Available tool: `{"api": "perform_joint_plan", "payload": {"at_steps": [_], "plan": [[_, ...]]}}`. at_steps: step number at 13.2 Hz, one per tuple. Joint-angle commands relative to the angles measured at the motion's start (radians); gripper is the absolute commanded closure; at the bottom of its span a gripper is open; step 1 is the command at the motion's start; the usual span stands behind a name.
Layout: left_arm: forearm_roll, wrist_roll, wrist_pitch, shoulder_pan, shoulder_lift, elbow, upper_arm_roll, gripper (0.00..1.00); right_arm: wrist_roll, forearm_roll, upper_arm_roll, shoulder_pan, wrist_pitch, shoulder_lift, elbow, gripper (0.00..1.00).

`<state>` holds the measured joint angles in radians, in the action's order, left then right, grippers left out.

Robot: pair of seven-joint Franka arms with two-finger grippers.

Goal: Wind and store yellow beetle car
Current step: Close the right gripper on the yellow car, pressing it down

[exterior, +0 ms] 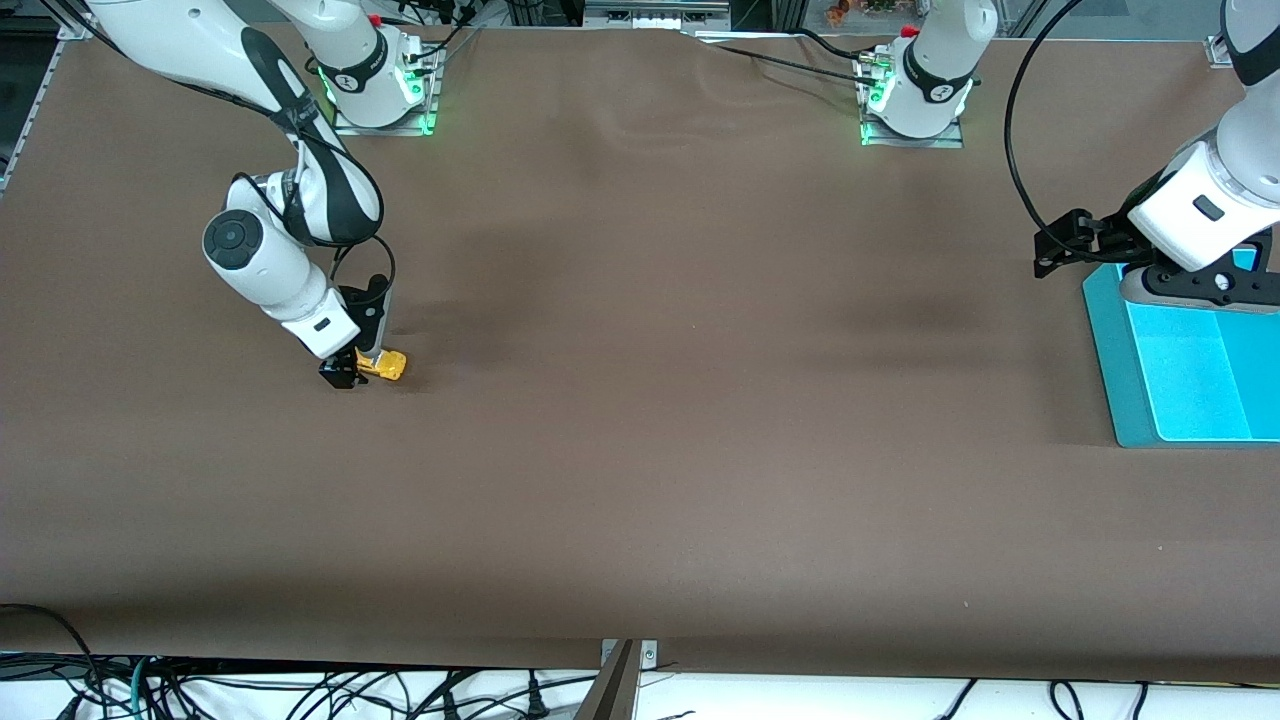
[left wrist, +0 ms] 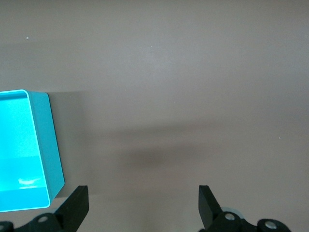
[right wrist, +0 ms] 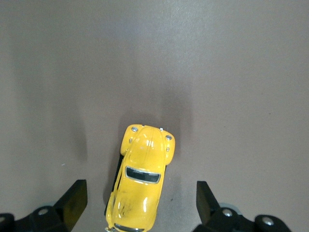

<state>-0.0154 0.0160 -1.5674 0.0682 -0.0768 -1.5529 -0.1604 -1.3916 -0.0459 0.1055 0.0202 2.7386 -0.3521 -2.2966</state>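
Hardly any of the yellow beetle car (right wrist: 140, 181) is cropped.

A brown cloth (exterior: 640, 400) covered the whole bench, smooth but for faint wrinkles near the edge where the bases stood. Soft shadows lay across its middle, and green light glowed on the metal plates (exterior: 385, 120) at the far edge. Below the bench's near edge, black cables (exterior: 300, 695) trailed over a white floor (exterior: 850, 700).
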Motion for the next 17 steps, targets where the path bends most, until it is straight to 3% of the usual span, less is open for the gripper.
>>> {"api": "perform_joint_plan", "payload": {"at_steps": [1, 9, 12, 14, 16, 17], "plan": [[0.009, -0.010, 0.021, 0.002, -0.009, 0.028, -0.001, 0.00, -0.027, 0.000, -0.003, -0.009, 0.027, 0.005, -0.021, 0.00], [0.008, -0.010, 0.021, 0.004, -0.009, 0.028, -0.001, 0.00, -0.026, 0.006, -0.004, -0.009, 0.069, -0.013, -0.040, 0.03], [0.008, -0.010, 0.021, 0.004, -0.009, 0.028, -0.001, 0.00, -0.024, 0.006, -0.004, -0.009, 0.069, -0.013, -0.040, 0.14], [0.008, -0.010, 0.021, 0.004, -0.009, 0.028, -0.001, 0.00, -0.023, 0.006, -0.004, -0.009, 0.069, -0.013, -0.040, 0.26], [0.008, -0.010, 0.021, 0.004, -0.009, 0.028, -0.001, 0.00, -0.024, 0.006, -0.004, -0.008, 0.069, -0.013, -0.040, 0.44], [0.008, -0.010, 0.021, 0.004, -0.009, 0.028, -0.001, 0.00, -0.023, 0.006, -0.004, -0.009, 0.069, -0.011, -0.038, 0.47]]}}
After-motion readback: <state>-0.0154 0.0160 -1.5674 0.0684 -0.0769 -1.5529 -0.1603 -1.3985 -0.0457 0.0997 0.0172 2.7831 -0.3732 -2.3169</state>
